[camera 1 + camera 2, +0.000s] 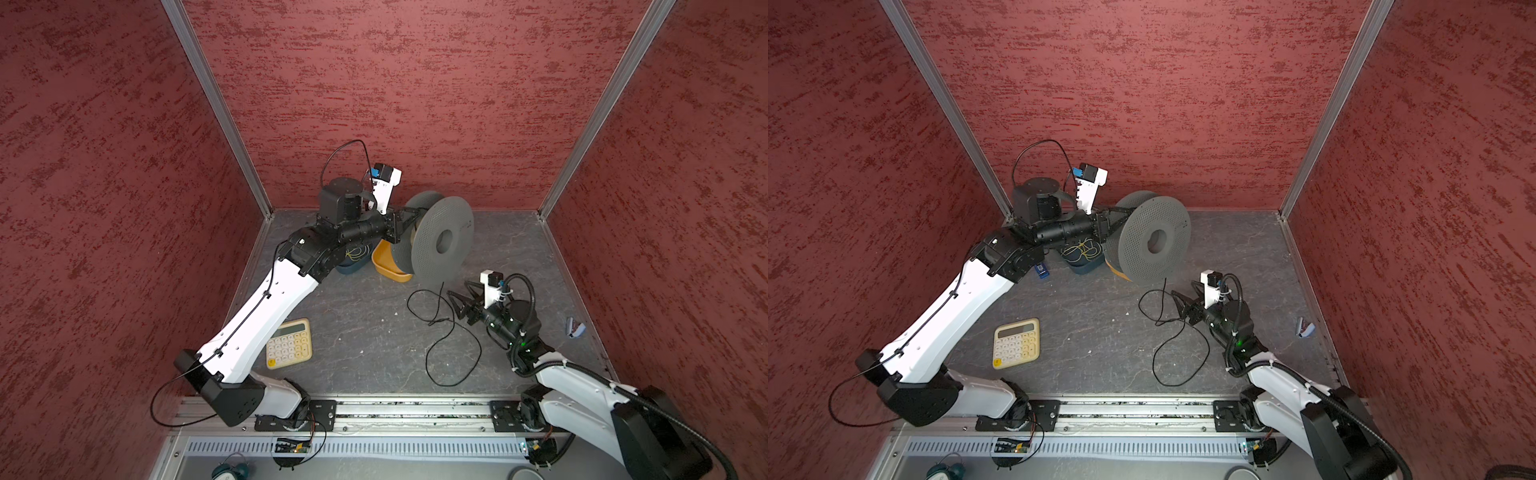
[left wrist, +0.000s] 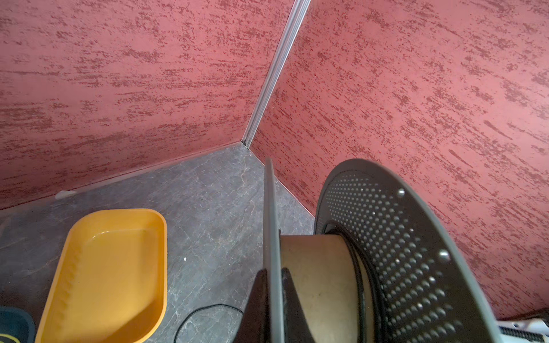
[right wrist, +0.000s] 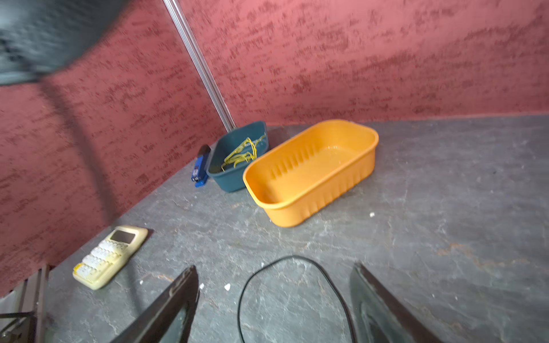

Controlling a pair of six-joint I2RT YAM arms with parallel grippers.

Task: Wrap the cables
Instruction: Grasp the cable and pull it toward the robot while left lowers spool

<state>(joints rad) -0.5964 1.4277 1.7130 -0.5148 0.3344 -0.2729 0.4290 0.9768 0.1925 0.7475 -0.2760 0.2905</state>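
Mid-wrap: left gripper [image 2: 273,277] clamped on spool [image 1: 442,241] flange, right gripper [image 3: 274,265] jaws apart over slack cable [image 3: 292,256]; next, pinch it and feed onto spool.

White shells [image 1: 266,316], black joints [image 1: 232,399], corrugated hose [image 1: 531,291]

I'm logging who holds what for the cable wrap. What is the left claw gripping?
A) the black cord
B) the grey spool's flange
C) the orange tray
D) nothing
B: in the left wrist view the left claw is pinched shut on one flange of the grey spool, while the loose loops of the black cord lie ungripped.
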